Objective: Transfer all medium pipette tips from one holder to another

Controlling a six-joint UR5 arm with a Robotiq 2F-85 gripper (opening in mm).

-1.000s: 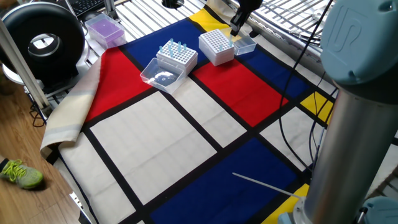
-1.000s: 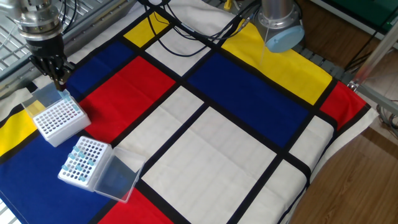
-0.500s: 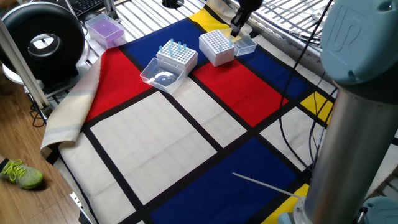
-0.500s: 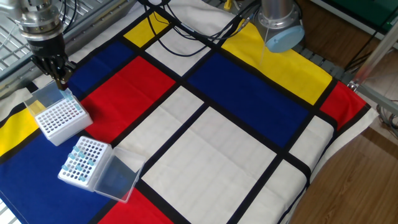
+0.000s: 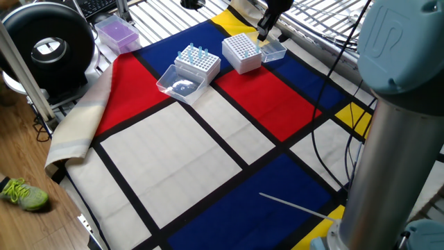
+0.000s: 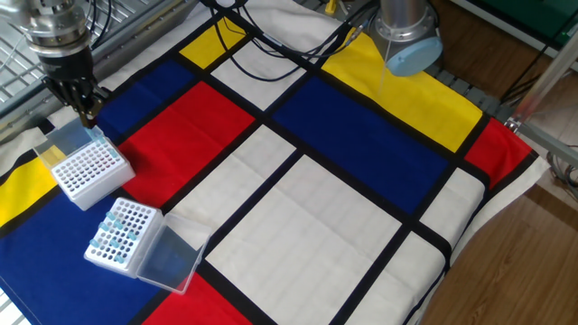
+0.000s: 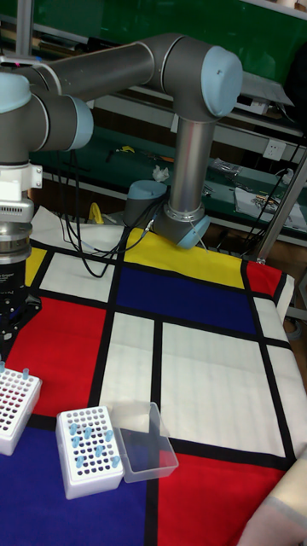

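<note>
The counter (image 6: 542,171) is covered by a cloth (image 6: 307,217) printed with red, blue, yellow and white rectangles separated by black lines. The robot arm (image 7: 183,102) rises from the far side of the cloth in the tall fixed view and reaches across to the corner where the two tip boxes stand.

A black round device (image 5: 47,45) sits off the cloth at the upper left of one fixed view, with a purple box (image 5: 116,32) just beside it. A green shoe (image 5: 24,194) lies on the floor.

The first tip box (image 6: 86,170) is white, its top a grid of holes, with a clear hinged lid (image 6: 68,138) folded back behind it. The second tip box (image 6: 117,233) stands near it, apart from it, with its clear lid (image 6: 172,257) lying open on the cloth.

The gripper (image 6: 86,116) hangs vertically over the rear edge of the first tip box, by the lid. Its fingers are drawn close together; whether they hold anything cannot be told, as the tip region is too small to resolve.

The medium pipette tips (image 6: 116,233) stand in the holes of the second tip box, pale blue, scattered across several rows. In the tall fixed view, two pale-blue tips (image 7: 24,372) also protrude from the first tip box
</note>
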